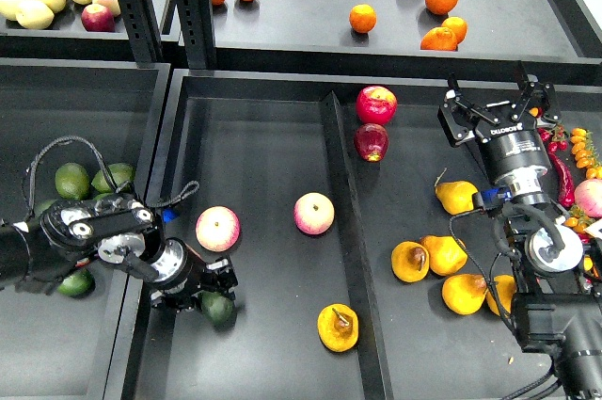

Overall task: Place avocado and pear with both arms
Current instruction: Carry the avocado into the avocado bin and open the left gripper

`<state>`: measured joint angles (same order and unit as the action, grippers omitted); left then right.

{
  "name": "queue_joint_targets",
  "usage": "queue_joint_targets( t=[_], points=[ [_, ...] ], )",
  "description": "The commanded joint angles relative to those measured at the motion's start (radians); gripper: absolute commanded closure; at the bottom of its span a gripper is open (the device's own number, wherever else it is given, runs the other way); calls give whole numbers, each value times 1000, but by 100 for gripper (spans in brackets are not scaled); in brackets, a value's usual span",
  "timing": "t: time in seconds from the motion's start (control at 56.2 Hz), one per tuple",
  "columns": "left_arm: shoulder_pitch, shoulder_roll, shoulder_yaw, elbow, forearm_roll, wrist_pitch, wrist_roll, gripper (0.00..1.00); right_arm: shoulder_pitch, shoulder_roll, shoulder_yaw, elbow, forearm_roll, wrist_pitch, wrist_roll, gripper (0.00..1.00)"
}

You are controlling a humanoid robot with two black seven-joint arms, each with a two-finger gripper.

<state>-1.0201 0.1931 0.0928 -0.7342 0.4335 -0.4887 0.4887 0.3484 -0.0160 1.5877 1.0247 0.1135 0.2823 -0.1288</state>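
The dark green avocado (219, 310) sits low in the left compartment of the black tray (254, 136), between the fingers of my left gripper (211, 295), which is shut on it. The pear (338, 328), yellow-orange with a light brown patch and a dark stem mark, lies at the front of the same compartment, to the right of the avocado and apart from it. My right gripper (496, 104) is open and empty, high over the right compartment, behind the other pears.
Two pink-yellow apples (217, 228) (313, 213) lie in the left compartment. A divider (339, 212) splits the tray. Two red apples (376, 104), several yellow pears (444, 254) and one with a darker patch (410, 262) lie on the right. More avocados (73, 181) fill the left bin.
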Motion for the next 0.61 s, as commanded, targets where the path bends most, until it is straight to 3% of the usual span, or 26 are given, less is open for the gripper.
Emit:
queue_joint_targets(
  t=[0.0,0.587],
  points=[
    [-55,54,-5,-4,-22,0,0,60,0,-1,0,0,0,0,0,0],
    [-17,353,4,10,-44,0,0,56,-9,2,-2,5,0,11,0,0]
  ],
)
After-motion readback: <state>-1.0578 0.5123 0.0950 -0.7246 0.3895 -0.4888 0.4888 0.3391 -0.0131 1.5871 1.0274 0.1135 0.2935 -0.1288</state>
